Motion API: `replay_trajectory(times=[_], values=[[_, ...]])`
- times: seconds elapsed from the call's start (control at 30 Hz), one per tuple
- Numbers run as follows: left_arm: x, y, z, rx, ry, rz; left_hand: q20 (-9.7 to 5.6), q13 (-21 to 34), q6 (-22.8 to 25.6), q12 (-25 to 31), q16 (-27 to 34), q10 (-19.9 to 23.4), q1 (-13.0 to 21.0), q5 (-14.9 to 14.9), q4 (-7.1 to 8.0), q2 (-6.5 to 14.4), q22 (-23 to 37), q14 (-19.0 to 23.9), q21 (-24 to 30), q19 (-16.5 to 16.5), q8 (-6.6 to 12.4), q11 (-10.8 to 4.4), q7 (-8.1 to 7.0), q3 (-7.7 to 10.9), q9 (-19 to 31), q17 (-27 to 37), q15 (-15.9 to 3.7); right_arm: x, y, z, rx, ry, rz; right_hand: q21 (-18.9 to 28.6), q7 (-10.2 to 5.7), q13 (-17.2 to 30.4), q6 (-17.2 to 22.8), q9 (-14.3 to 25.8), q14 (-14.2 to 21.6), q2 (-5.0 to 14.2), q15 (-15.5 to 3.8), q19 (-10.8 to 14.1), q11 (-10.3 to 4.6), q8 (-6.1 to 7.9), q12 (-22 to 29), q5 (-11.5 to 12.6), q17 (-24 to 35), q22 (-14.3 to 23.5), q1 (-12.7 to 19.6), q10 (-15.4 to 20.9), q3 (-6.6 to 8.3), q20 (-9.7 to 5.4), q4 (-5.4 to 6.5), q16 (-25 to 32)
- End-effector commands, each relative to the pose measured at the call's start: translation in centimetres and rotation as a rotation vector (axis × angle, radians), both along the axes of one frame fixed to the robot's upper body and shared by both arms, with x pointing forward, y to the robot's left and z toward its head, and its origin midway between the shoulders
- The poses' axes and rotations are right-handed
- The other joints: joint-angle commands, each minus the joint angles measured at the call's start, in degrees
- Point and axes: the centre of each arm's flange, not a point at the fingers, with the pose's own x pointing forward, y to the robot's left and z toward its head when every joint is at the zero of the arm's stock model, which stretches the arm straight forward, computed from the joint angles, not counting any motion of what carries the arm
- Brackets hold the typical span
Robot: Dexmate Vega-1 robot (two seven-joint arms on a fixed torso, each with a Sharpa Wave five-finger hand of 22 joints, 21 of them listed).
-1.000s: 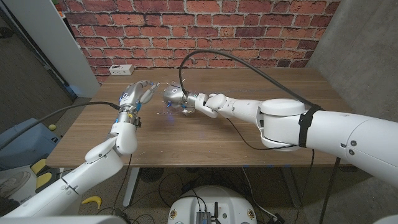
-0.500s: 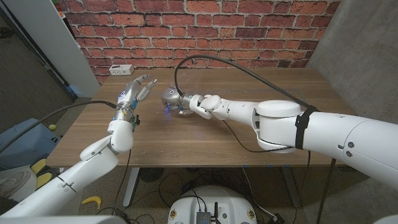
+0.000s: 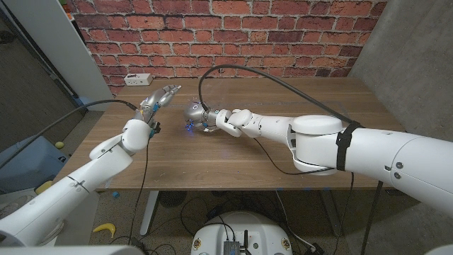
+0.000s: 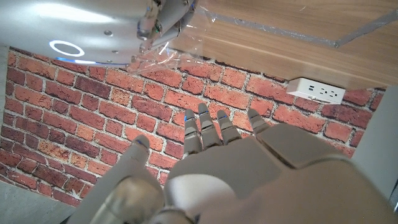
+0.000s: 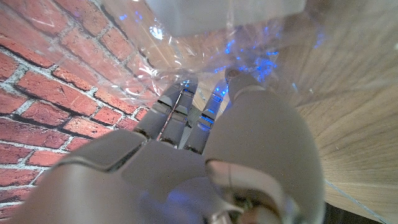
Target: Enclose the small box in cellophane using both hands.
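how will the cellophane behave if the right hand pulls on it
Probably floppy: the cellophane crinkles and folds around the right robot hand. Likely light and slippery, being thin, glossy and clear, so it may spring loose from the fingers.

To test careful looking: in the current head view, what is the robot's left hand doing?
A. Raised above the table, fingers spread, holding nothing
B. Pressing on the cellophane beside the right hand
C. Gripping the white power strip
A: the left hand is lifted with fingers apart, while the right hand is at the cellophane.
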Motion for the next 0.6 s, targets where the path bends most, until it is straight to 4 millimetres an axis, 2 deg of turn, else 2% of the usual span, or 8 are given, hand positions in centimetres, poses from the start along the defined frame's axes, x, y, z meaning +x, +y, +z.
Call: replay_trajectory(times=[0.03,0.13,0.17,0.2,0.33,0.4,0.6], values=[[3.4,-1.1,4.0,-0.011,0.049,-0.179,-0.13,0.04,-0.50,-0.32,0.25,-1.02,-0.54,0.39,0.58,0.20,0.04,-0.46,-0.03,-0.72,-0.07,0.23,0.01,-0.26,0.13,0.03,-0.25,-0.2,0.0,-0.3,-0.024,-0.007,0.023,0.14,-0.50,0.14,0.24,0.23,-0.21,0.57,-10.43,-0.32,-0.19,-0.41,-0.19,0.53,0.10,0.12,0.13,-0.31,-0.64,-1.33,-0.01,-0.47],[4.0,-1.3,5.2,-0.013,0.051,-0.209,0.36,0.01,-0.47,-0.30,1.06,-1.59,-0.02,0.42,0.34,-0.91,-0.10,1.17,0.61,1.08,0.23,1.13,0.26,-0.67,0.10,-0.12,-0.22,-0.2,0.1,-0.4,-0.032,-0.013,0.025,0.17,-0.53,0.14,0.31,0.23,-0.31,0.54,-10.43,-0.27,-0.18,-0.45,-0.26,0.55,0.10,0.12,0.13,-0.47,-0.78,-1.28,-0.01,-0.53],[4.2,-1.4,5.6,-0.007,0.058,-0.211,0.21,0.01,0.12,-0.16,1.50,-1.54,0.31,0.47,0.22,-1.08,-0.17,2.53,0.86,1.80,0.53,1.01,0.46,-0.67,0.10,-0.16,-0.19,-0.3,0.1,-0.4,-0.033,-0.014,0.028,0.22,-0.49,0.14,0.43,0.23,-0.43,0.58,-10.46,-0.20,-0.17,-0.48,-0.37,0.59,0.07,0.12,0.19,-0.69,-0.88,-1.17,-0.03,-0.64],[4.5,-1.5,6.0,0.000,0.074,-0.219,0.34,0.01,1.48,0.06,1.80,-1.30,0.60,0.54,0.17,-1.03,-0.23,3.77,0.88,1.94,1.04,1.42,0.83,-0.59,0.10,-0.18,-0.24,-0.3,0.0,-0.3,-0.033,-0.017,0.031,0.23,-0.41,0.14,0.44,0.23,-0.47,0.62,-10.47,-0.17,-0.16,-0.54,-0.43,0.63,0.07,0.12,0.24,-0.83,-0.94,-1.14,-0.04,-0.69],[5.5,-2.1,7.3,0.038,0.143,-0.243,0.56,0.00,2.56,0.81,2.08,0.46,0.74,0.66,0.37,-0.77,-0.28,5.34,0.88,2.00,1.27,1.29,1.45,-0.50,0.10,-0.15,0.04,-0.3,0.0,-0.3,-0.031,-0.020,0.037,0.27,-0.23,0.15,0.53,0.22,-0.66,0.67,-10.50,-0.15,-0.17,-0.68,-0.56,0.76,0.03,0.10,0.47,-1.11,-1.12,-1.00,-0.15,-0.89],[6.0,-2.5,7.7,0.058,0.166,-0.244,0.60,-0.01,1.92,1.17,1.70,1.57,0.36,0.77,0.96,-0.54,-0.29,4.89,0.11,0.05,0.87,1.60,1.06,-0.62,0.10,-0.07,0.22,-0.3,0.0,-0.3,-0.032,-0.023,0.039,0.26,-0.11,0.15,0.51,0.21,-0.72,0.69,-10.49,-0.19,-0.17,-0.75,-0.62,0.81,0.01,0.09,0.52,-1.24,-1.20,-0.99,-0.17,-0.96],[7.5,-3.5,8.1,0.101,0.258,-0.273,0.45,-0.15,-0.91,1.57,0.84,3.60,-1.09,1.21,3.28,-0.12,-0.20,2.15,-0.58,-1.87,-0.10,1.91,-0.33,-1.50,0.09,0.08,0.58,-0.4,0.0,0.0,-0.031,-0.028,0.042,0.26,-0.14,0.17,0.59,0.20,-0.87,0.75,-10.45,-0.27,-0.16,-0.99,-0.77,0.97,0.08,0.07,0.63,-1.63,-1.66,-0.96,-0.15,-1.13]])
